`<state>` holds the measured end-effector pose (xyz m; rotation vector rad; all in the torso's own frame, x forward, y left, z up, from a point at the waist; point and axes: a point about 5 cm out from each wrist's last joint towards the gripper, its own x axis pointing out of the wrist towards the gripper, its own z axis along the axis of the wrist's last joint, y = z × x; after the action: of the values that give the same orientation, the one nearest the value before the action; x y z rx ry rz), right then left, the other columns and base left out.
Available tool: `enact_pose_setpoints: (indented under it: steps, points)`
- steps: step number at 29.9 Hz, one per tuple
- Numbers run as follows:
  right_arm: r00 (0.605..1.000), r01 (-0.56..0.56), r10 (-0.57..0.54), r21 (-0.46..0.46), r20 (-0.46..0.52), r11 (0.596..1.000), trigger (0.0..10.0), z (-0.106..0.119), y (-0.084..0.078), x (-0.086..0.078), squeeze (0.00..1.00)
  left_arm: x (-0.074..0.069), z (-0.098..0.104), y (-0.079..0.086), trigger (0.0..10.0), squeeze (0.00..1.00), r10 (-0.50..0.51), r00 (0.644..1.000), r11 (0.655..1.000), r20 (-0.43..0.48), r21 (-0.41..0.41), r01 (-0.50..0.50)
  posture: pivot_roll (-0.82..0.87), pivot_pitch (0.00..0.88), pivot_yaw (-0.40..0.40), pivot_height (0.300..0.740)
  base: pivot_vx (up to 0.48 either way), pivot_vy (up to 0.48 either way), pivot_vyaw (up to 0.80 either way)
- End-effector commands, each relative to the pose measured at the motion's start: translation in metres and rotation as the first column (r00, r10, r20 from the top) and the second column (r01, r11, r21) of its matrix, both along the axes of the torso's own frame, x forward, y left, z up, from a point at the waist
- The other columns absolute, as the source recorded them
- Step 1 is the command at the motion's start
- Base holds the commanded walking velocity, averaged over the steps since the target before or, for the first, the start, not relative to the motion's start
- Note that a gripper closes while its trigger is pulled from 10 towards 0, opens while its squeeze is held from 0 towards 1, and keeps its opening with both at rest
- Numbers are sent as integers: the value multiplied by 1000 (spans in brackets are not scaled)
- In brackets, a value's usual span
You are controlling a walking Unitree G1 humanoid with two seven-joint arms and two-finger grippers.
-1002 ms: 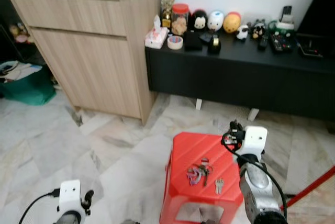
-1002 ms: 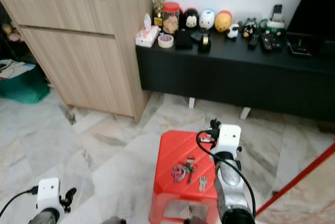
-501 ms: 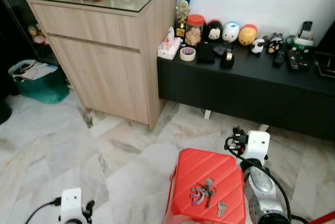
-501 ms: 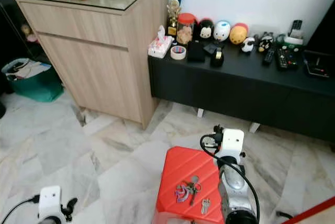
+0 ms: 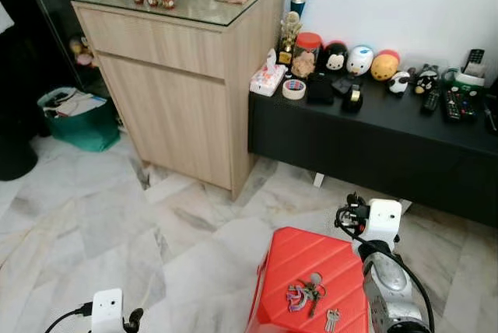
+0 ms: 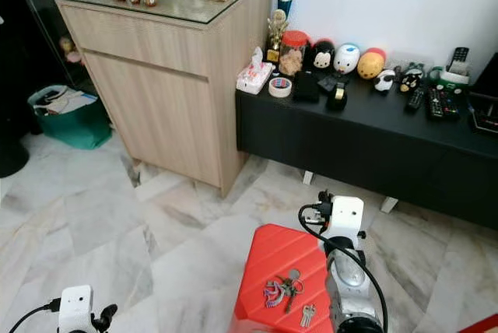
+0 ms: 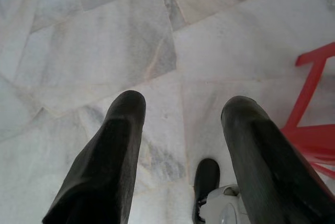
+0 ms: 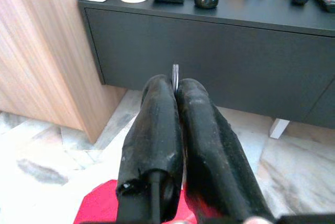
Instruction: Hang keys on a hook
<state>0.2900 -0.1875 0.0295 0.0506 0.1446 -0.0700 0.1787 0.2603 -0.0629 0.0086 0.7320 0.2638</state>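
R gripper (image 8: 175,85) pinched tight on thin metal sliver (image 8: 175,72), ready for hook; stool (image 5: 307,259) w/ keys (image 5: 306,296) just below. L gripper (image 7: 180,106) open, idle.

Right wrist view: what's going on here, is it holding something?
The right hand is pinched shut on a thin metal sliver, probably a key, and points toward the black console. A bunch of keys and two loose keys lie on the red stool beside that arm. The left hand hangs open over the marble floor.
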Motion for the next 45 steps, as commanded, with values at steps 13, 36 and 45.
enact_pose_setpoints:
  steps: [13,36,45]
  points:
    - [999,35,-35,-8,-28,999,10000,-4,-6,-3,0,-13,-9,-7,10000,0,-15,998,999,-59,-32,13,25,0,-31,740,-188,0,0]
    - [998,62,-62,2,-29,998,10000,-4,-8,-2,0,-27,-16,-4,10000,0,10,992,998,-126,-53,-17,20,0,-30,740,-324,0,0]
    - [996,83,-83,-15,-25,996,10000,-4,-13,-4,0,-36,-19,-2,10000,0,13,988,998,-154,-59,-22,17,0,-35,740,-328,0,0]
